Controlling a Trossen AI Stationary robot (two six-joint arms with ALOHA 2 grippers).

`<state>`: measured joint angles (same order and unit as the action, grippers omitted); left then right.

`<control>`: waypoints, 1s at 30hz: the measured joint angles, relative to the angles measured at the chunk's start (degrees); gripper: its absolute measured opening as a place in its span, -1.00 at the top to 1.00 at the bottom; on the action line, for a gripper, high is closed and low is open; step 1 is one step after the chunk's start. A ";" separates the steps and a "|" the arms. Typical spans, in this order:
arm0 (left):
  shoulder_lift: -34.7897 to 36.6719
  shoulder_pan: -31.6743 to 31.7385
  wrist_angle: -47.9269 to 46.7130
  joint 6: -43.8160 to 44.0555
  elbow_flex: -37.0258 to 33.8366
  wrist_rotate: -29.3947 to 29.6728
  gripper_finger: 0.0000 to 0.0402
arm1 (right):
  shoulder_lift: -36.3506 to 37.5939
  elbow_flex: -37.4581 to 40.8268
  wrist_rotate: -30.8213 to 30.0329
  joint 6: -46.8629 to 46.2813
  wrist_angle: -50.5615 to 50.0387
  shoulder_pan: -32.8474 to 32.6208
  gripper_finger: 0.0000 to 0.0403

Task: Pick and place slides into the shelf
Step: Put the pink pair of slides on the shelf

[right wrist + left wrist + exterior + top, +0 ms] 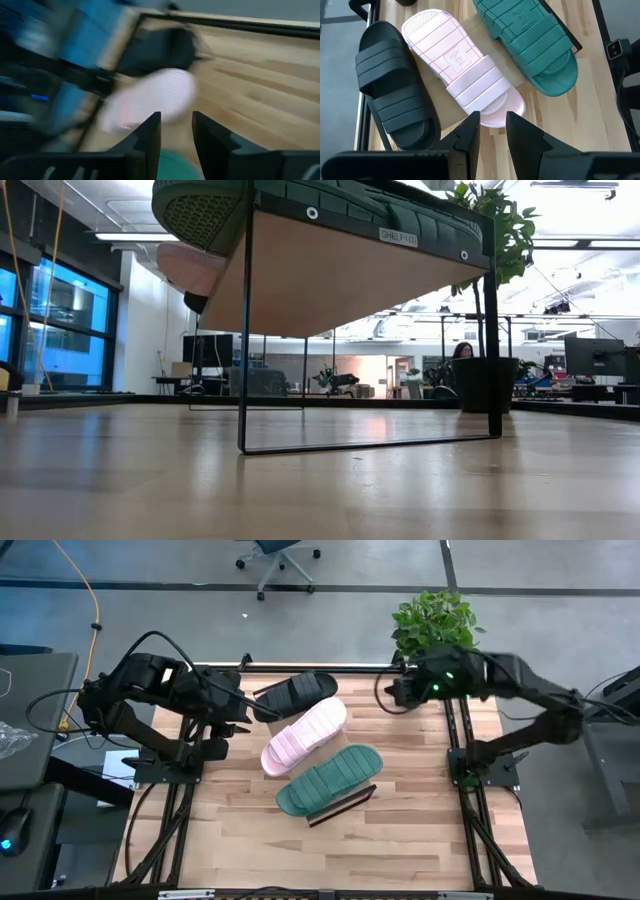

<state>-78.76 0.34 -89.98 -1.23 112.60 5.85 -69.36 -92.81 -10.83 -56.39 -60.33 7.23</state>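
Three slides (305, 739) side by side on the shelf (517, 75), just ahead of released, empty left pincer (492, 122); right pincer (176, 122) likewise empty.

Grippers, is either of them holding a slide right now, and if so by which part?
Neither. The left gripper and the right gripper both show a bare gap between their fingers; the black, pink and green slides lie side by side.

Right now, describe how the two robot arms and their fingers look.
Both arms, left arm and right arm, are dark with black cables looping beside them; the right one shows a small green light. Each gripper ends in two dark, wedge-shaped fingers, with a gap between them.
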 joint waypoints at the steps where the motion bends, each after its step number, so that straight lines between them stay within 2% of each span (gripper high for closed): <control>1: 0.00 0.00 0.07 0.03 0.00 0.00 0.59 | 1.97 3.74 -0.11 -0.68 5.31 -0.65 0.50; 4: 0.00 0.00 0.44 0.50 0.00 0.02 0.59 | 6.57 15.59 0.39 -3.60 19.95 -2.04 0.50; 8: 0.00 0.00 0.51 1.74 0.00 0.79 0.59 | 8.99 30.02 3.50 -9.60 34.90 -2.11 0.50; 13: 0.00 0.00 0.49 3.47 0.00 0.83 0.59 | 9.31 42.42 2.51 -14.96 53.17 -1.86 0.50; 22: 0.00 0.00 0.31 4.52 0.00 0.81 0.59 | 9.34 53.40 2.27 -23.08 62.12 -0.92 0.50; 30: 0.00 0.00 0.18 4.52 0.00 0.57 0.59 | 4.78 54.68 2.96 -23.29 69.10 0.90 0.50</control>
<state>-78.76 0.34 -89.80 3.29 112.60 6.42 -64.58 -38.13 -7.87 -79.67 8.78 8.13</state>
